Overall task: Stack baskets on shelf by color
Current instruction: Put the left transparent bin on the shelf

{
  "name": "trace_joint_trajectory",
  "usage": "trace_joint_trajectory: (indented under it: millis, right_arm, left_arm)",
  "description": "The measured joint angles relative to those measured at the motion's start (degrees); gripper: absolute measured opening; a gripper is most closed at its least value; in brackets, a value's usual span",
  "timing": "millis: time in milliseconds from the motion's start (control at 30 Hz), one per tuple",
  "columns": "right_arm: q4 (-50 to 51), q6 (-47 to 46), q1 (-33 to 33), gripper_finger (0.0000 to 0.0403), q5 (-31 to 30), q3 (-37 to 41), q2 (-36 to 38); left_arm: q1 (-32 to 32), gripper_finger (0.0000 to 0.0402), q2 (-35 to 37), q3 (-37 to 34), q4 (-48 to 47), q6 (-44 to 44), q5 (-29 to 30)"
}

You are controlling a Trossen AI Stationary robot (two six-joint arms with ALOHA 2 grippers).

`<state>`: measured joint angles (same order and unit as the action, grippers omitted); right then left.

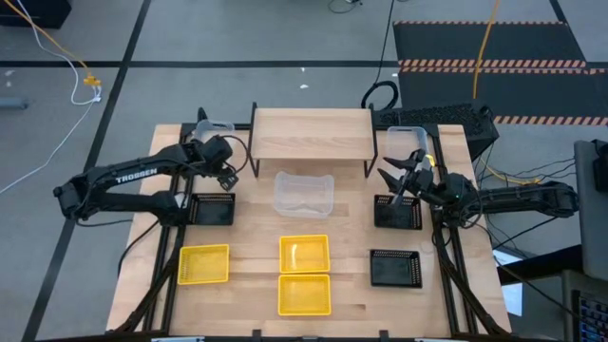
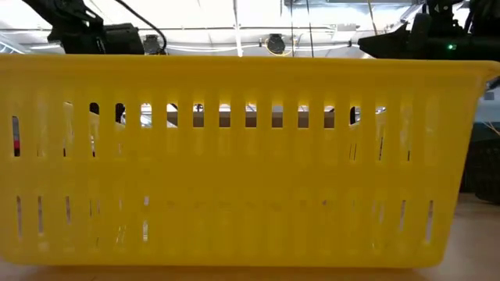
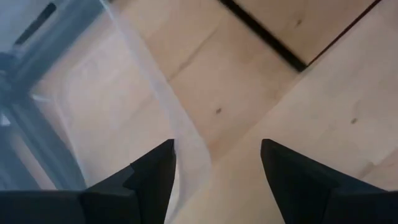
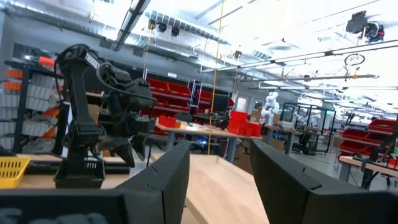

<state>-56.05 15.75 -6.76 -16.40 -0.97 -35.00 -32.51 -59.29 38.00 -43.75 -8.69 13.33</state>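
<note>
My left gripper (image 1: 220, 152) (image 3: 217, 168) hangs open, pointing steeply down, over a clear basket (image 1: 214, 127) at the table's far left beside the shelf (image 1: 312, 133). The basket's thin side wall (image 3: 180, 134) shows just ahead of one finger, apart from it. My right gripper (image 1: 401, 177) (image 4: 221, 168) is open and tipped upward above a black basket (image 1: 397, 211), with nothing between its fingers. A second clear basket (image 1: 304, 193) lies in front of the shelf and a third (image 1: 407, 142) at the far right. Three yellow baskets (image 1: 304, 254) rest near the front.
Two more black baskets (image 1: 211, 208) (image 1: 394, 269) stand left and right of centre. In the low view the nearest yellow basket (image 2: 250, 156) blocks nearly everything. The shelf's plank top is bare. A keyboard (image 1: 446, 116) lies at the far right edge.
</note>
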Motion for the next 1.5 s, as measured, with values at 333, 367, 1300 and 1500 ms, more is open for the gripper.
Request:
trace_joint_trajectory:
  millis: [333,367,1300,1500]
  right_arm:
    - [-0.96,0.37,-0.02,0.0162,0.02,0.00,-0.11]
    - [-0.71,0.37,0.00,0.0162,0.02,0.00,-0.20]
    - [-2.56,0.32,-0.02,0.0162,0.02,0.00,-1.68]
    - [-2.60,1.88,0.00,0.0162,0.00,0.00,-1.68]
  left_arm:
    - [-0.30,0.0237,-1.42,2.76,-4.04,5.10,2.46]
    - [-0.44,0.0237,-1.82,2.76,-3.80,5.46,1.80]
    - [-5.72,0.0018,-9.04,2.73,-1.69,5.53,-0.01]
    - [-5.73,0.0025,-9.04,2.73,-1.90,4.83,-0.52]
